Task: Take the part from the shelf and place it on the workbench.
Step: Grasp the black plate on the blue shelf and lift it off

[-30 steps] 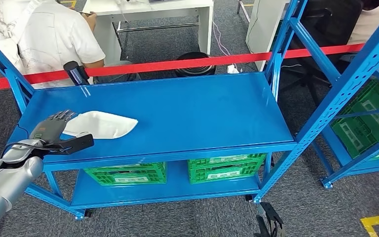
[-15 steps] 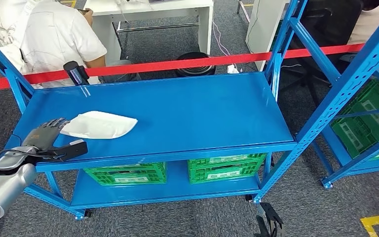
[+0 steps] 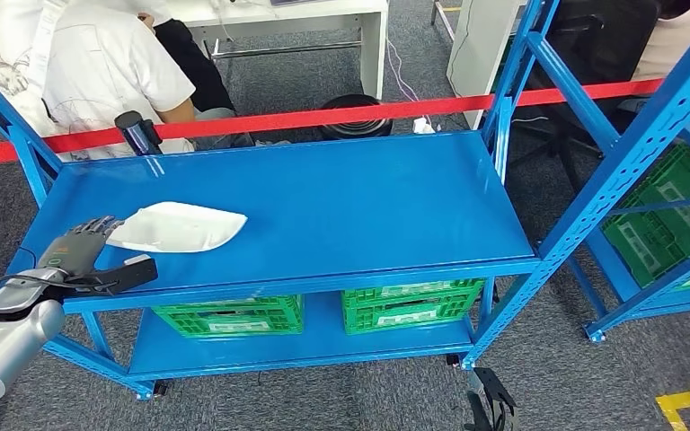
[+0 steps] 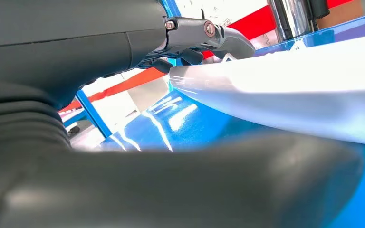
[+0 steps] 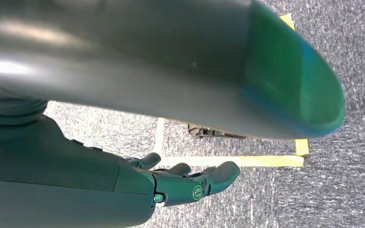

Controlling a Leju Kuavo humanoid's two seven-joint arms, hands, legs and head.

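Since the earlier frame the left hand (image 3: 79, 250) has drawn slightly back; its fingers (image 3: 99, 227), spread, touch the white part's (image 3: 178, 226) edge. The smooth, flat, leaf-shaped part lies on the blue surface (image 3: 341, 197).

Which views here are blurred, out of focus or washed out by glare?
Head view: sharp, soft sheen on the blue shelf top. Left wrist view: white part overexposed, left hand a blurred foreground mass. Right wrist view: near grey cover out of focus, fingers and carpet sharp.
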